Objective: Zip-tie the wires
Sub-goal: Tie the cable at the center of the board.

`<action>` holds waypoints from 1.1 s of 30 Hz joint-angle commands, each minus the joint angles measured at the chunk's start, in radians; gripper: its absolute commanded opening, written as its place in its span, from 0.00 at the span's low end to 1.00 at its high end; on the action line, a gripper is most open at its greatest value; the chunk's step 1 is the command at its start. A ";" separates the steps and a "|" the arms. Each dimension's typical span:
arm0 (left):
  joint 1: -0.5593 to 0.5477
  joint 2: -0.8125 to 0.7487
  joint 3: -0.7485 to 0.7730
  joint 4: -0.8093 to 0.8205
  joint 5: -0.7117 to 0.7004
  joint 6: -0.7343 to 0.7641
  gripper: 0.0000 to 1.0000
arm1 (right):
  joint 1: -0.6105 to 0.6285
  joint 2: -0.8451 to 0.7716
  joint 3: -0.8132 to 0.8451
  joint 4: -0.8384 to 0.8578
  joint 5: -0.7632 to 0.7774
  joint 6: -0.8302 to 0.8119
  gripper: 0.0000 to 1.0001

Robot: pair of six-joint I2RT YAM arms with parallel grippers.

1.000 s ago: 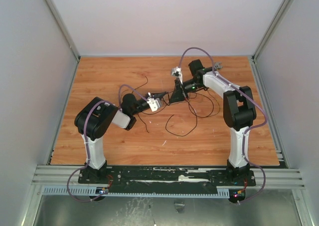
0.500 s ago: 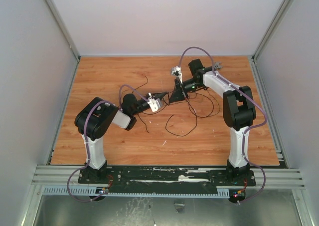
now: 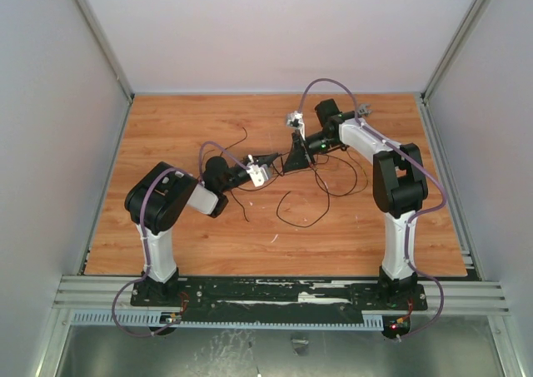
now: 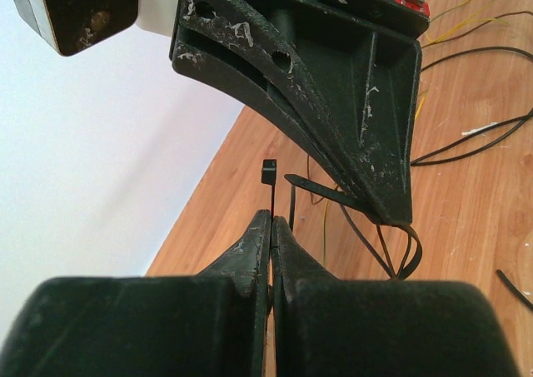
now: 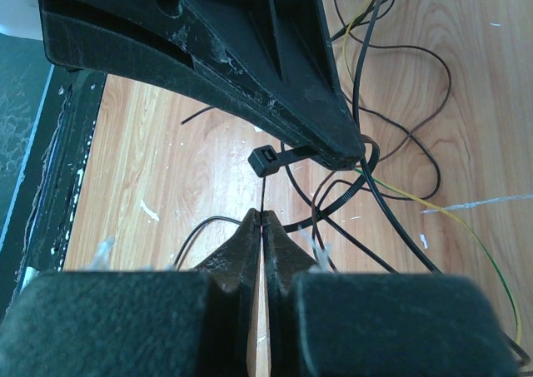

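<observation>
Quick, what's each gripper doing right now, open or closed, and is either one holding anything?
Left gripper: closed, pinching the zip tie just below its head.
Right gripper: closed on the zip tie's thin tail end.

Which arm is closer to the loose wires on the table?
Right. The wires spread beneath the right arm; the left arm reaches in from their left side.
</observation>
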 commanded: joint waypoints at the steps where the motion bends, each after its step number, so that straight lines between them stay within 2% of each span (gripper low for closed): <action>1: -0.011 -0.015 -0.005 0.016 -0.002 0.002 0.00 | -0.012 -0.018 0.005 -0.010 -0.006 -0.015 0.00; 33: -0.016 0.000 -0.005 0.016 -0.006 0.002 0.00 | -0.012 -0.032 0.039 0.021 -0.022 0.037 0.00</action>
